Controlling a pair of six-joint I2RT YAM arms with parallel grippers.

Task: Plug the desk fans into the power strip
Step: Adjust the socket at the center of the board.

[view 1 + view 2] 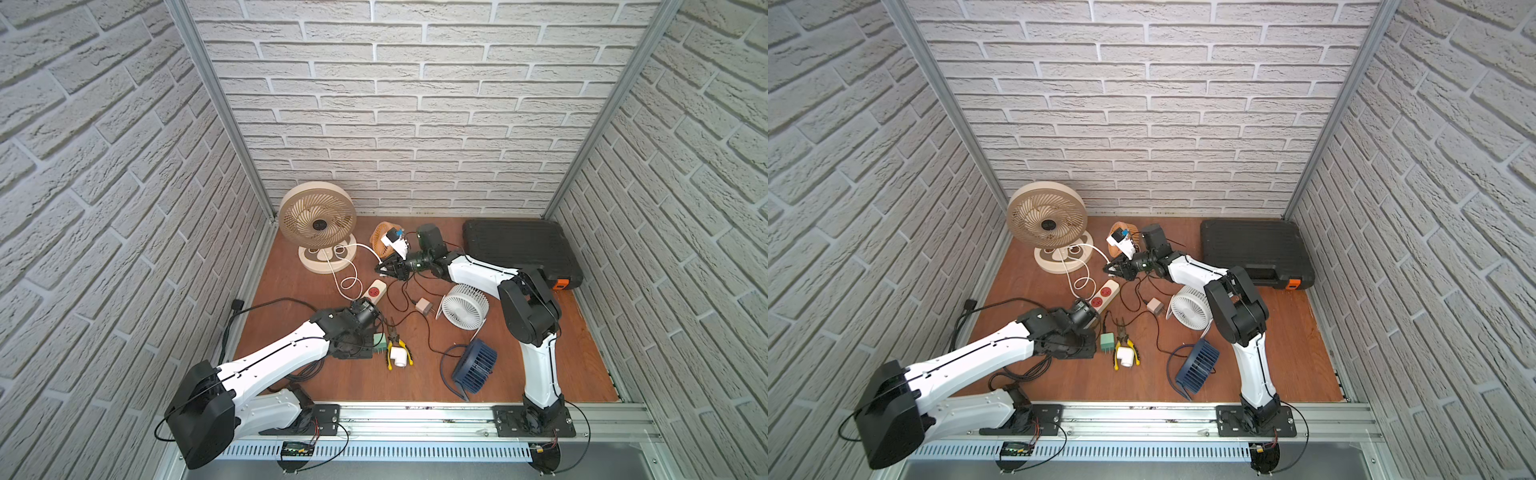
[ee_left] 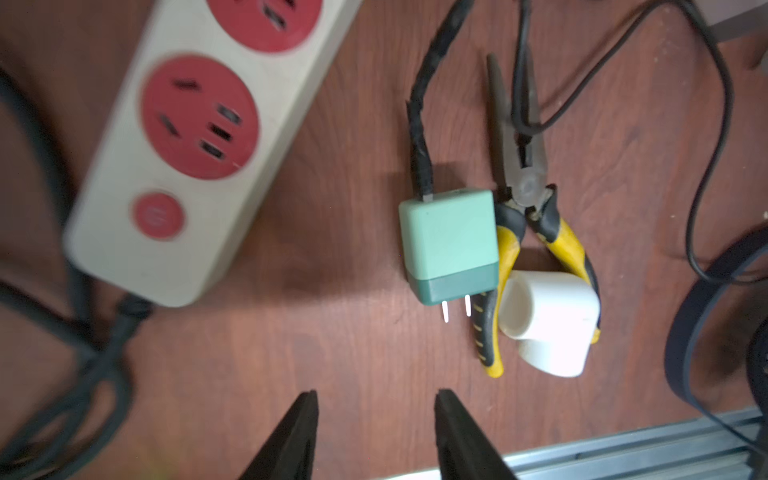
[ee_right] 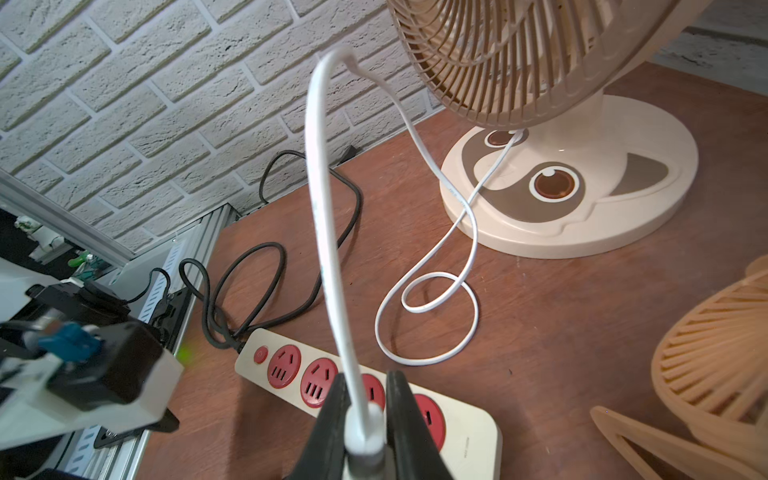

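Fingers point(image 3: 332, 419) of the right gripper point(image 3: 368, 376) are clamped on the white plug point(image 3: 365, 436) at the end of the white cord point(image 3: 320, 187) of the beige round desk fan point(image 3: 582, 224). They hang close above the long cream power strip point(image 3: 469, 424), which lies on the brown wooden table point(image 1: 415, 382) between the arms. The two red sockets nearest its red switch point(image 3: 260, 354) hold nothing. The left gripper point(image 2: 376, 395) has its fingers point(image 2: 303, 424) apart and empty, near the switch end. At the back, the black plastic tool case point(image 1: 519, 245) is closed, its contents unseen.

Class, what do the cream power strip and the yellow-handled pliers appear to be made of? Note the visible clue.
Cream power strip with red sockets: probably moulded plastic, smooth satin, rounded edges. Yellow-and-black-handled pliers: dark dull metal nose, likely steel; matte grips look rubbery.
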